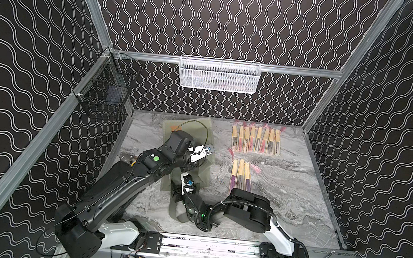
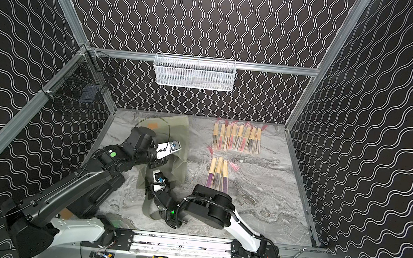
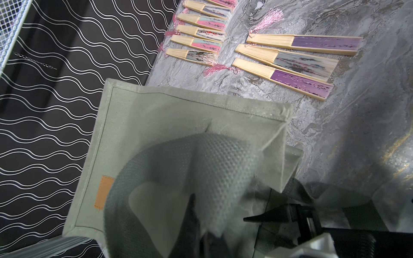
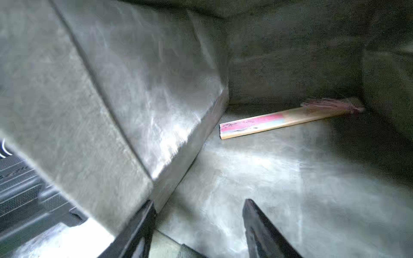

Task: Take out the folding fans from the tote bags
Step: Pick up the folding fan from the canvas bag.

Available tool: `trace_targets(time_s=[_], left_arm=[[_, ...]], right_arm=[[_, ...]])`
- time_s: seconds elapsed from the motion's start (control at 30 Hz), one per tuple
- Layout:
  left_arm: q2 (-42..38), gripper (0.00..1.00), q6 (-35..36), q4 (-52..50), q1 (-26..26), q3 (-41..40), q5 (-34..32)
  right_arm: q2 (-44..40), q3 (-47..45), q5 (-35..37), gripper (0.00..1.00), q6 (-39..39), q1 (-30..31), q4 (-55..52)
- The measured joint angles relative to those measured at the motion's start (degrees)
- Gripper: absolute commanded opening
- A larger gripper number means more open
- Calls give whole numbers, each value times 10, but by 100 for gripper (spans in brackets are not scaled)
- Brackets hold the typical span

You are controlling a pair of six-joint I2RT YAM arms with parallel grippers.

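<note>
The grey marble desk (image 1: 283, 206) carries the green-grey bag (image 3: 178, 116) toward its far left corner. To the bag's right lie a row of fans (image 1: 256, 141) by the far edge and three more (image 1: 241, 174) nearer the middle. One pink fan (image 4: 268, 124) lies deep inside the bag; my left gripper (image 3: 205, 234) is pinched on the bag's cloth, and my right gripper (image 4: 199, 202) is spread in its mouth, well apart from that fan.

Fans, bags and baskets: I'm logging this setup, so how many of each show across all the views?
Tote bag: 1
Fans: 12 (far row 8, near group 3, lone fan inside the tote bag 1)
Baskets: 2 (white mesh basket, black wire basket)
Total: 15
</note>
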Motion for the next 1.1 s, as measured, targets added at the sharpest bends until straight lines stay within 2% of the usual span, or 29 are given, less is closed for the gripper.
trace_targets(time_s=[0.27, 0.6, 0.9, 1.1], left_arm=[[0, 0, 0, 0, 0, 1, 5], [-3, 0, -2, 8, 0, 7, 3], [-5, 0, -7, 11, 0, 8, 8], [-6, 0, -12, 7, 0, 9, 17]], right_arm=[[-27, 36, -59, 61, 161, -62, -130], [-20, 165, -140, 61, 365, -125, -287], [25, 246, -193, 61, 495, -172, -356], [40, 257, -205, 60, 569, -189, -384]])
